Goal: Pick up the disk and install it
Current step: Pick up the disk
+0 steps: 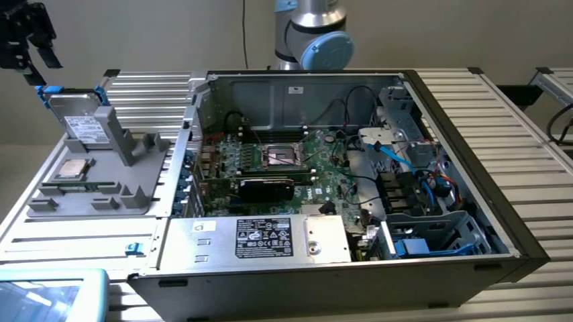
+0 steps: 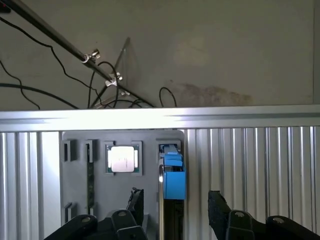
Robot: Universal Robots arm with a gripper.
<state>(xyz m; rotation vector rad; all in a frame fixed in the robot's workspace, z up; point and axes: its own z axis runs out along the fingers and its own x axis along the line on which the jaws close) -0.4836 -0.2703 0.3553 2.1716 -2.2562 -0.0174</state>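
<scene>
**Blue-framed disk is standing in its holder, gripper is hanging open above it**

Blue plastic is framing the disk (image 1: pixel 87 125), which is standing on its edge in the grey holder (image 1: pixel 134 159) at the upper left of the exterior view, beside the open computer case (image 1: pixel 467 157). The holder is keeping it upright, probably so that the two flat faces are free for a grasp from above. Just in front of it the small CPU chip (image 1: pixel 72 169) is lying flat in its own pocket of the same holder.

The gripper (image 1: pixel 31 57) is hovering in the upper left corner of the exterior view, above the disk and well apart from it. In the wrist view the two black fingers (image 2: pixel 135 200) are standing wide, with nothing between them but air. The thin edge of the disk with its blue bracket is showing far below, in the gap. So the jaws are lining up across the thickness of the disk, one finger for each face, and they are not touching it.

Inside the case, at the lower right of the exterior view, a metal drive cage (image 1: pixel 441 231) with blue parts is sitting. The disk is not yet lifted, so by these pictures the pick-up is only at its approach.
</scene>
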